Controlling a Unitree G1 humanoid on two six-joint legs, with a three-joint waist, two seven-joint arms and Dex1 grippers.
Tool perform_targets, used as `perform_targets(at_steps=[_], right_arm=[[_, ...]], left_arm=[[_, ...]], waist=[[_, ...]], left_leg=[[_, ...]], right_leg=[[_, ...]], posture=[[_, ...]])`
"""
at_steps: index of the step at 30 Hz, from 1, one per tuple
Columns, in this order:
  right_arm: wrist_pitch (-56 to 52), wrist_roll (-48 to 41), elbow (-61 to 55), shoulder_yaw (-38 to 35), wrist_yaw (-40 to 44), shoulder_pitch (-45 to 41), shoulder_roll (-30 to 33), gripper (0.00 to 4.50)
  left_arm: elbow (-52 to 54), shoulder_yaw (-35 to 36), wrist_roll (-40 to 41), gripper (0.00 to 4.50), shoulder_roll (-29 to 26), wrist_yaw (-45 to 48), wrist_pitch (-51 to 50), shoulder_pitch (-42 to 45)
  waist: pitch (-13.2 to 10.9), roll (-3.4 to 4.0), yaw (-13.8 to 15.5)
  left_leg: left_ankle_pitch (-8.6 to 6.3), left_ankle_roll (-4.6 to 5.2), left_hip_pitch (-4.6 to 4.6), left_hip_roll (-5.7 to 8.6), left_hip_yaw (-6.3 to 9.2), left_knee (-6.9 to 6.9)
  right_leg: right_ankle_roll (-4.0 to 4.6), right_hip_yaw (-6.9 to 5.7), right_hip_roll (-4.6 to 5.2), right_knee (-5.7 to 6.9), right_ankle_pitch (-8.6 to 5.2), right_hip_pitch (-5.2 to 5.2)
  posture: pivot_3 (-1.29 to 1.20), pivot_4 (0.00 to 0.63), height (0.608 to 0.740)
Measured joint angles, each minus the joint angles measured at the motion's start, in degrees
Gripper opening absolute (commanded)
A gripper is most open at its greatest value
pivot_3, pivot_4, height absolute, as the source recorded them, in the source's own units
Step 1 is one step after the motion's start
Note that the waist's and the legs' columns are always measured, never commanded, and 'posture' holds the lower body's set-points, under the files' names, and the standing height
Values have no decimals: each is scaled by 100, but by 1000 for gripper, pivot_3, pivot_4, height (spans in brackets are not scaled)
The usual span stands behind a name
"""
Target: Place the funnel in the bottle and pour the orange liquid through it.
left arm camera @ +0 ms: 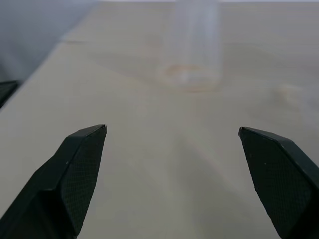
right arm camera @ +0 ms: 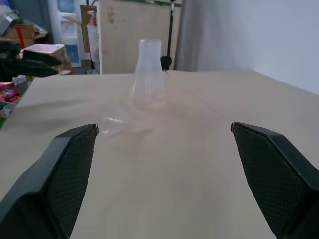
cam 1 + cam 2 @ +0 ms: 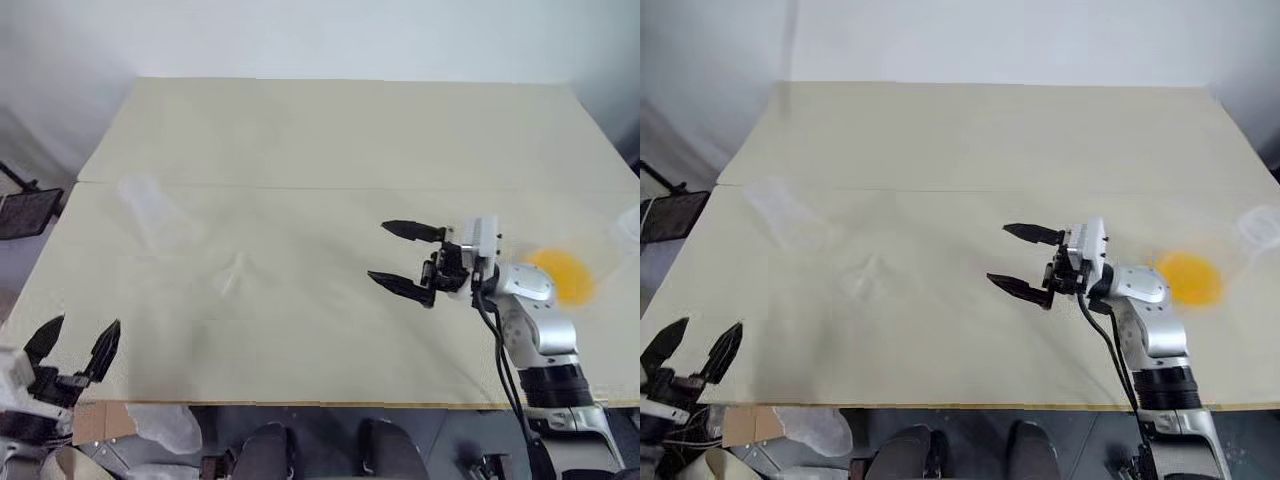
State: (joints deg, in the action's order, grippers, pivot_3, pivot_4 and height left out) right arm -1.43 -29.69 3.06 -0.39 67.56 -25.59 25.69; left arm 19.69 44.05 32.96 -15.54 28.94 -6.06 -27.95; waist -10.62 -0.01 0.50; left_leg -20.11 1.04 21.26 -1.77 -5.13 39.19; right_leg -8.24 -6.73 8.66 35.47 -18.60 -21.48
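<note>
The funnel (image 2: 117,125) is lying on its side on the table (image 3: 330,140), straight ahead of the right claw (image 3: 405,258) along its pointing line toward the robot's left, with clear table between them; how its cone and stem are turned cannot be read. Just beyond it, farther along the same line, the bottle (image 2: 148,74) is standing upright, seen from above as a faint clear shape (image 3: 148,203) near the table's left side. The right claw is being held wide open and empty, hovering over the middle of the table, and it is judged the nearer of the two to the funnel. The left claw (image 3: 78,347) is also being held open and empty, at the near left corner, facing the bottle across bare table. The orange liquid (image 3: 562,274) is sitting behind the right wrist, near the right edge. The table is being seen as a pale, flat, matt sheet; shelving and clutter are showing beyond its left end.
</note>
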Motion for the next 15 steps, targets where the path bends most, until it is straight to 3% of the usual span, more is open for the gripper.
perform_targets(at_steps=[4,7,15], right_arm=[[5,106,105,66,-18,-11,-104,4477],[5,133,114,67,-2,-11,-104,4477],[-4,140,101,25,23,24,-86,4477]], left_arm=[[251,-93,2,4500,146,-288,-5,9],[453,-426,13,4500,-51,-397,-193,338],[-22,-1048,-193,4500,-1006,-1188,-1139,2300]], waist=[[15,-25,80],[15,-24,73],[17,-27,-30]], left_leg=[[-3,0,1,1,-1,0],[-4,-1,0,-2,-4,0],[-4,-5,-6,8,-8,0]], right_leg=[[1,0,0,-2,0,0],[1,2,-5,-1,0,-2],[2,-1,-11,10,0,-4]], posture=[[0,150,740],[0,150,740],[0,150,740]])
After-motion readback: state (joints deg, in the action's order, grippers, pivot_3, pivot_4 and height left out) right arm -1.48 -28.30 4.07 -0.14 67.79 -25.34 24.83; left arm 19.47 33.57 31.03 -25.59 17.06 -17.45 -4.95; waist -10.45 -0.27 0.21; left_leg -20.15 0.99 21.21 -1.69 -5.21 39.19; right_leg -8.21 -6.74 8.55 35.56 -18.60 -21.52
